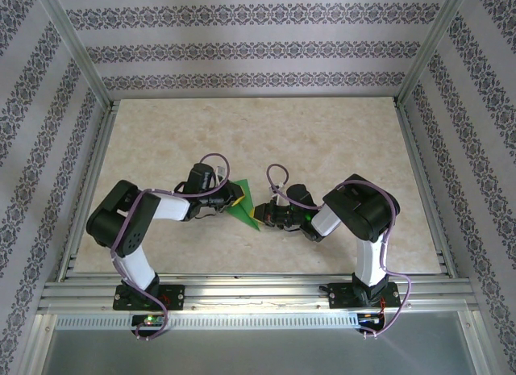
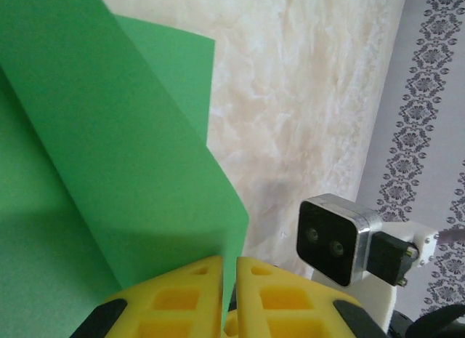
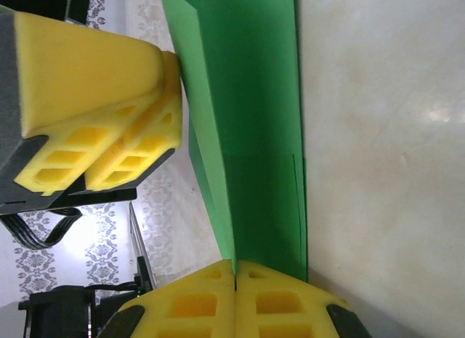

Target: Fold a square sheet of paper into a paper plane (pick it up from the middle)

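The right jaws are clamped near the pointed end of one thin bright-green folded paper sheet (image 1: 243, 206), presumably steadying its crease.

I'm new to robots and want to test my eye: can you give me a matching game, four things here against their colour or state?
Things:
1 paper sheet
2 table
3 back wall
4 right hand

Descriptions:
A marbled beige
B yellow fingers, shut on the paper
C bright green
D pale with dark ornamental stripes

Pairs: 1-C, 2-A, 3-D, 4-B.
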Robot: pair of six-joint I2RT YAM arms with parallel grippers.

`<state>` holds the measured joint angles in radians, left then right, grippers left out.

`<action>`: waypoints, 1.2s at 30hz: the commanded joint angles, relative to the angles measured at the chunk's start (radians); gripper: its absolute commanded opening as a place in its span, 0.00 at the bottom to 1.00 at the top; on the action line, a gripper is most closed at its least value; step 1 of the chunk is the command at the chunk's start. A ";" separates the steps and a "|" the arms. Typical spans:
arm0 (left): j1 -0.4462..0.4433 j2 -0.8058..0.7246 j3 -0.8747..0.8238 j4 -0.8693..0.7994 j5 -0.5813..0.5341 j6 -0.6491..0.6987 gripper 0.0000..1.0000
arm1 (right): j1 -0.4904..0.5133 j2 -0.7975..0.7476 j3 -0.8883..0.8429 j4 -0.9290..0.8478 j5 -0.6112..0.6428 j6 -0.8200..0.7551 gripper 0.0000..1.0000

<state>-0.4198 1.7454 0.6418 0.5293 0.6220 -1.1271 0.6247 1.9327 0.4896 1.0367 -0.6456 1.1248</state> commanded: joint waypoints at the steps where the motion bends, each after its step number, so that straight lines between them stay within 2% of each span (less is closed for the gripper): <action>1: -0.014 0.024 0.022 0.064 0.016 -0.025 0.12 | -0.021 0.018 -0.012 -0.079 0.034 -0.009 0.00; 18: -0.013 0.041 0.055 -0.022 0.013 -0.002 0.12 | -0.045 0.047 -0.006 -0.188 0.011 -0.021 0.00; 26: -0.013 0.023 0.036 -0.059 -0.031 0.008 0.11 | -0.047 0.061 -0.014 -0.182 0.014 -0.001 0.00; 36: -0.013 0.024 0.041 -0.052 -0.035 0.024 0.12 | -0.048 0.055 -0.021 -0.176 0.036 0.017 0.00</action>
<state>-0.4202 1.7775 0.6830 0.5007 0.5987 -1.1290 0.5991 1.9347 0.5022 0.9962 -0.6891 1.1465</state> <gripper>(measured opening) 0.120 0.044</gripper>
